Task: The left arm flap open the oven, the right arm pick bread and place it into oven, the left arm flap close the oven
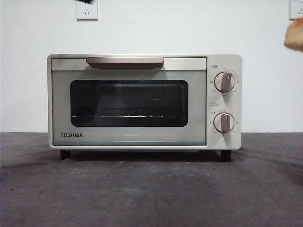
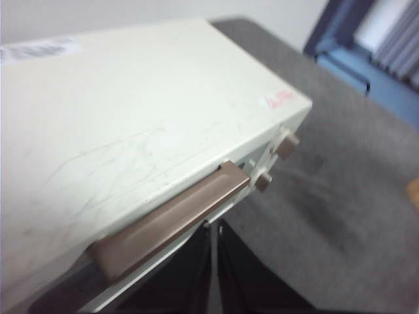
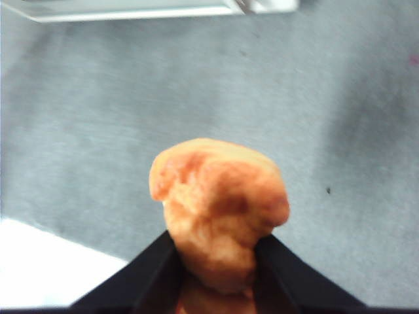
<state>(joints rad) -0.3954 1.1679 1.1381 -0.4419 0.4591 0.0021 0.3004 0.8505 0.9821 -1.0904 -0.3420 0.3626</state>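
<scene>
Front view: oven (image 1: 144, 101) is seen shut, bread (image 3: 219, 212) is held in the right gripper (image 3: 216, 261), left gripper (image 2: 215, 275) narrowed near the handle (image 2: 171, 226); opening, placing, closing remain.

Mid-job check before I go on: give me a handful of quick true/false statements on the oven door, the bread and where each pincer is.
1. The oven door is shut. True.
2. The bread lies on the rack inside the oven. False: it is held between the right pincer's jaws, above the grey table.
3. The left pincer is close to the oven's tan handle. True.
4. The left pincer's jaws are spread wide. False: they sit nearly together with only a thin gap.
5. Both oven knobs are on the side away from the TOSHIBA lettering. True.
</scene>
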